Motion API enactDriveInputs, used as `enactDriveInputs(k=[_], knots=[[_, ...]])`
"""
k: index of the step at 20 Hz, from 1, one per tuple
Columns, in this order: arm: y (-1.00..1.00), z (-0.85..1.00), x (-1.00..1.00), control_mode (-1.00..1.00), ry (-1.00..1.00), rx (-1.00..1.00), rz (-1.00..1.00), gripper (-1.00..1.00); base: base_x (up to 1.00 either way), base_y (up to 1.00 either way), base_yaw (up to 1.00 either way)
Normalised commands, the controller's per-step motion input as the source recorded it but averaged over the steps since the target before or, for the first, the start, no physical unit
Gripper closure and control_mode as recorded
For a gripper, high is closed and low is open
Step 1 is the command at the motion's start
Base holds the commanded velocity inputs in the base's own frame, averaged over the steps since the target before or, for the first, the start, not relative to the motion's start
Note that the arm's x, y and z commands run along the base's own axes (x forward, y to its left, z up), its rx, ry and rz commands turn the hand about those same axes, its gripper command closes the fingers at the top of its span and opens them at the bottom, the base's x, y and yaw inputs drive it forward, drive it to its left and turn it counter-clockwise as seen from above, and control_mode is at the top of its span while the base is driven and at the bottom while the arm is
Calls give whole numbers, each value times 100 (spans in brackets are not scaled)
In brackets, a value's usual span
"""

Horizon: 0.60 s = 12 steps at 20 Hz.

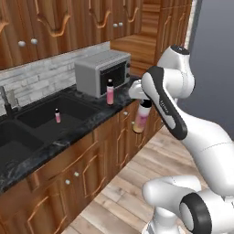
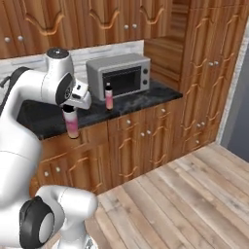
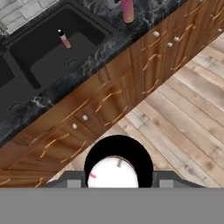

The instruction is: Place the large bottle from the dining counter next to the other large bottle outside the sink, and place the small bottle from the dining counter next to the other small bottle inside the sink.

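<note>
Large bottle (image 1: 141, 118) pinched in the gripper (image 1: 143, 101), hanging over open floor (image 1: 137, 192) just off the counter edge (image 1: 87, 132).
Beyond the fingers: one large bottle (image 1: 110, 92) on the counter, one small bottle (image 1: 57, 115) in the sink (image 1: 32, 119).

- The arm (image 1: 201, 132) is made of glossy white, rounded shell segments.
- Dark grey bands and round caps are seen at the joints (image 1: 194, 215).
- A dark curved strip with faint lettering is carried on the link (image 1: 167, 107) above the fingers.
- The base (image 2: 53, 214) is formed in white with a dark disc.
</note>
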Motion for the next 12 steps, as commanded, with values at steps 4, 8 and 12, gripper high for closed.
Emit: enactDriveInputs(k=[4, 8, 12], knots=[[0, 0, 0, 100, 0, 0, 0, 100, 6, -100, 31], [0, 0, 0, 100, 0, 0, 0, 100, 16, -100, 31], [0, 0, 0, 100, 0, 0, 0, 100, 55, -100, 34]])
